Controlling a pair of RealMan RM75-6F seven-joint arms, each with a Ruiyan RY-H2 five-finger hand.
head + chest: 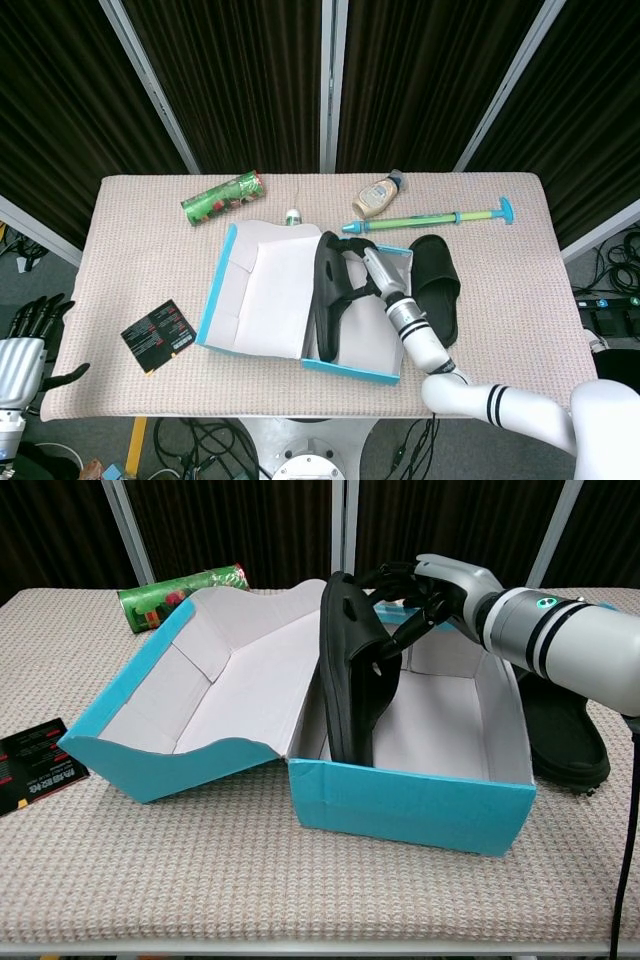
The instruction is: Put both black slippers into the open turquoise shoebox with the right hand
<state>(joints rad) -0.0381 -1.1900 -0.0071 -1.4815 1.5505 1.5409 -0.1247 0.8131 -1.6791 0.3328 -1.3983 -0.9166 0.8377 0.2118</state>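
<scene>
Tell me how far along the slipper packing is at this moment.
Nothing is fully done. In hand: the right hand grips one black slipper standing on edge inside the turquoise shoebox, against its left wall, not released. Left: the second black slipper lies on the table right of the box.

Bright, even overhead light, soft faint shadows, sharp focus throughout, black curtains swallowing backdrop detail.
</scene>
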